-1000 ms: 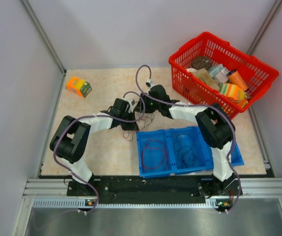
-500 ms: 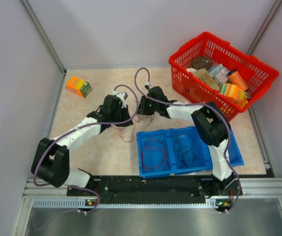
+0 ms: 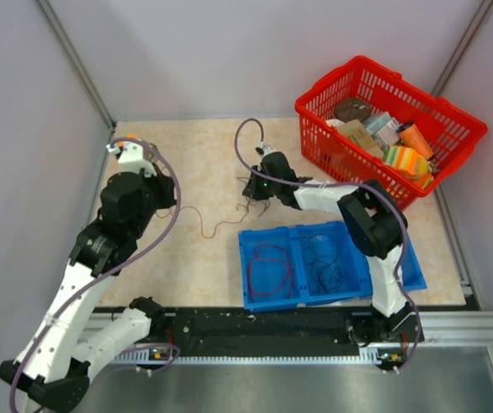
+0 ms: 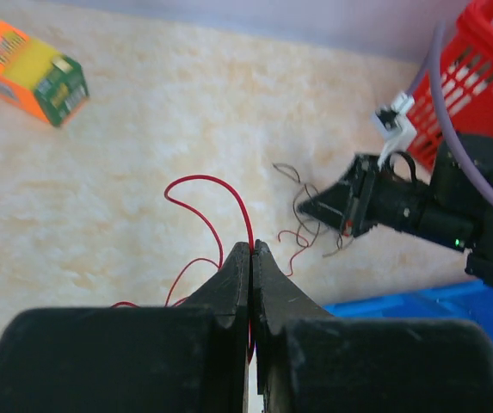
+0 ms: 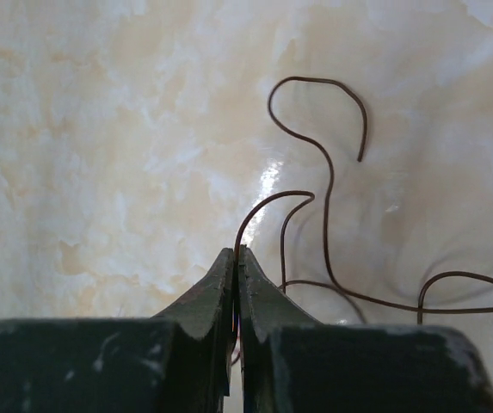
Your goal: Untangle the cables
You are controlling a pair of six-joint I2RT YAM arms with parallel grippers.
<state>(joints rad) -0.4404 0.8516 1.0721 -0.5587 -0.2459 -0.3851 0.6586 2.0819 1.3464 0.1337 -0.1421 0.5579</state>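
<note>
From above, the left arm [image 3: 113, 224] stands raised over the left side of the desk [image 3: 203, 163], its wrist tipped toward the middle. A thin red cable [image 3: 201, 232] runs from its tip, dips across the desk, and reaches a small tangle of dark cables [image 3: 251, 205]. The right arm [image 3: 315, 194] stretches low across the desk with its tip at that tangle. From this height neither arm's fingers can be made out well enough to tell their state. Nearer the arm bases sits a blue tray [image 3: 300, 297] with three compartments. A maroon loop [image 3: 268, 265] lies in its left one and blackish wires [image 3: 323, 261] lie in its middle one. A red basket [image 3: 358, 73] of packets stands at the far right corner.

The left wrist camera shows the left fingers [image 4: 229, 288] pressed together with no gap, pinching the red cable right at their tips. From there the cable rises, arcs over to the left, and curls back down onto the desk. Beyond it the right arm's tip rests amid the dark tangle, which lies on the desk just beside the blue tray's corner. An orange box [image 4: 27, 70] lies at the far left, well apart from the cables.

The right wrist camera shows the right fingers [image 5: 201, 301] also clamped flat against each other, nipping a brown cable [image 5: 329, 172] at the tips. It bends up and right from the pinch, and its other curls lie loose on the desk to the right.
</note>
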